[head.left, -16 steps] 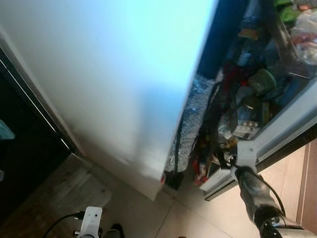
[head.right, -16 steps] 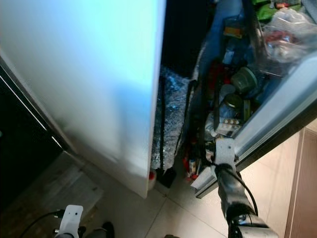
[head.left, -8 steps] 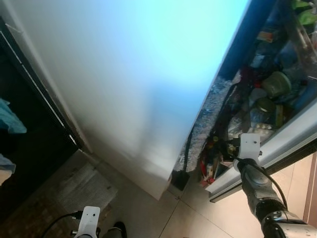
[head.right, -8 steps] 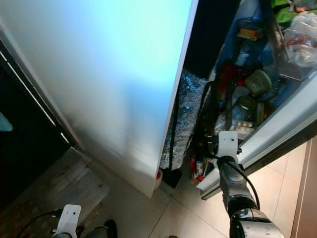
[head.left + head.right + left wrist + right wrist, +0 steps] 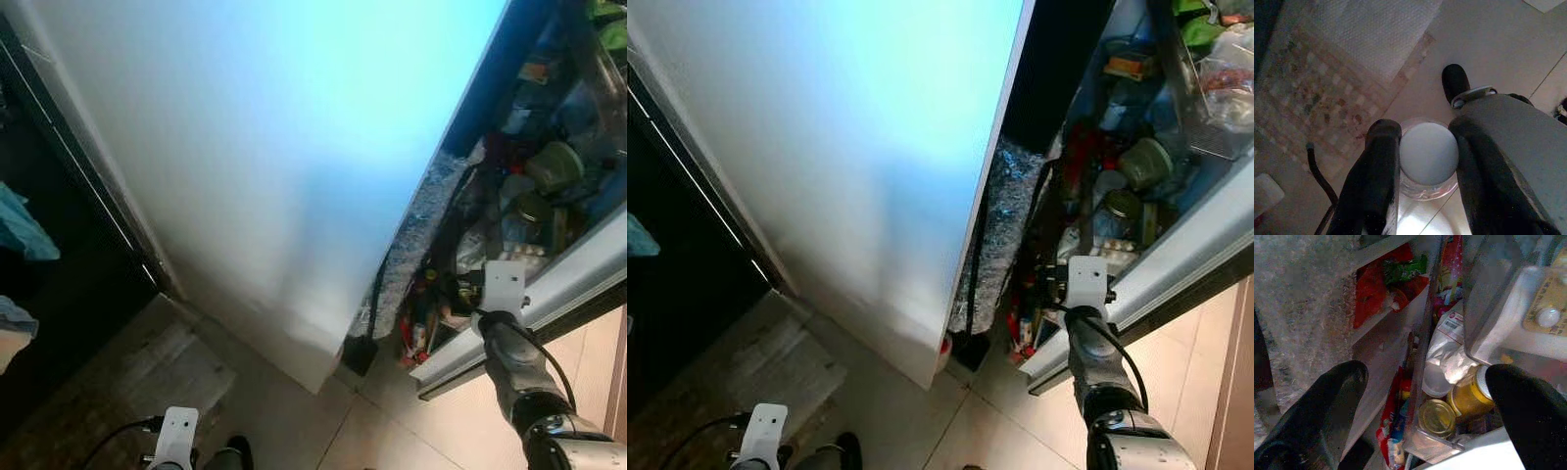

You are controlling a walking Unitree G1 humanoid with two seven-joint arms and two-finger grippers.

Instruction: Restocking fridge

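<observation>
- Right gripper point(image 5: 1420, 396) is stretched up at the open fridge's door shelf point(image 5: 1176, 264), jaws spread wide and holding nothing.
- Left gripper point(image 5: 1422, 161) hangs low over the floor, clamped on a white-lidded jar point(image 5: 1428, 152).
- Since a second ago the view swung, so the white fridge door point(image 5: 274, 166) covers more of the frame.
- Door shelf is crammed — yellow jars point(image 5: 1464, 399), red packets point(image 5: 1369, 296).

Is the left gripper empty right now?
No, the left gripper is shut on a small clear jar with a white lid, pinched between its two black fingers above the tiled floor.
</observation>
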